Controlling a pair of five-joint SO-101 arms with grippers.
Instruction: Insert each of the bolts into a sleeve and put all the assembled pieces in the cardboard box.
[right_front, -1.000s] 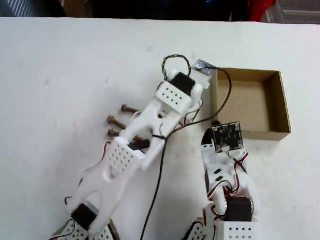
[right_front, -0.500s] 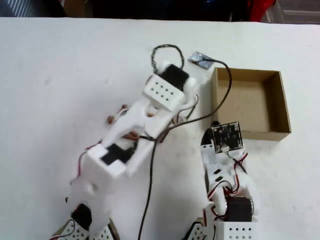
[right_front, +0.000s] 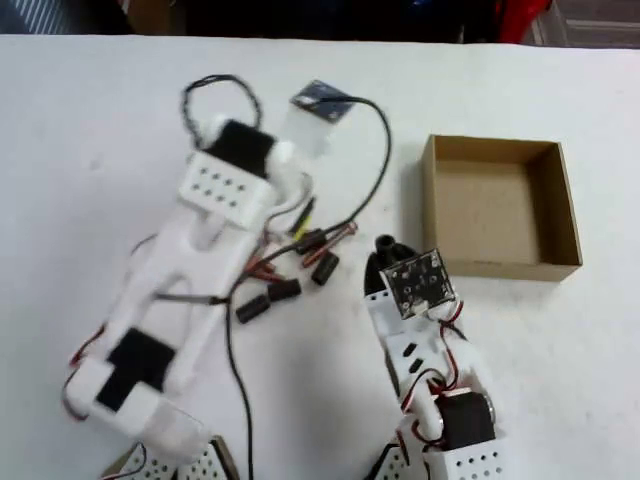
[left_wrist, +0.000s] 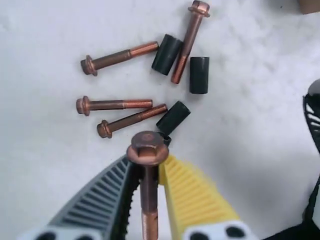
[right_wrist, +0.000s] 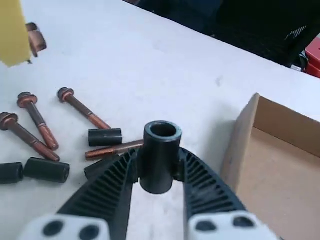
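My left gripper (left_wrist: 148, 167) is shut on a copper bolt (left_wrist: 147, 150), held above the table with its head outward. Under it lie several loose copper bolts (left_wrist: 112, 104) and black sleeves (left_wrist: 199, 75). My right gripper (right_wrist: 159, 167) is shut on a black sleeve (right_wrist: 160, 150), upright with its open bore showing. In the high view the left gripper (right_front: 303, 215) hangs over the pile of sleeves (right_front: 284, 290), and the right gripper (right_front: 385, 252) holds its sleeve (right_front: 385, 244) just right of the pile. The cardboard box (right_front: 500, 268) stands to the right, with nothing visible inside.
Loose bolts (right_wrist: 82, 107) and sleeves (right_wrist: 105, 137) lie between both grippers. The box wall (right_wrist: 240, 145) rises close beside the right gripper. The left arm's black cable (right_front: 375, 170) loops across the table toward the box. Bare white table stretches at the far left and back.
The left arm swung left and away from the box, uncovering the pile of bolts and sleeves. The right arm shifted slightly left with its sleeve.
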